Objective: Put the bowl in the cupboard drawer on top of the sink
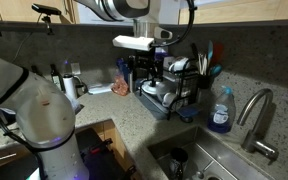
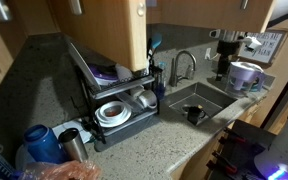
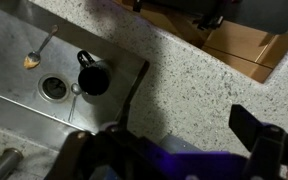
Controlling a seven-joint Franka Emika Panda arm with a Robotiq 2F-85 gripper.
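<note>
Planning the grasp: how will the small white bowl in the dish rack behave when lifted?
The bowl looks like smooth white ceramic, so it is probably stiff, slippery and breakable. It is small, so likely light. Crowded by other dishes in the rack, it may knock them.

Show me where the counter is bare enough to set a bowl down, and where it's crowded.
Bare: the granite counter between the dish rack and the robot base, and the strip beside the sink. Crowded: the rack itself, and the corner by the blue bottle and faucet.
</note>
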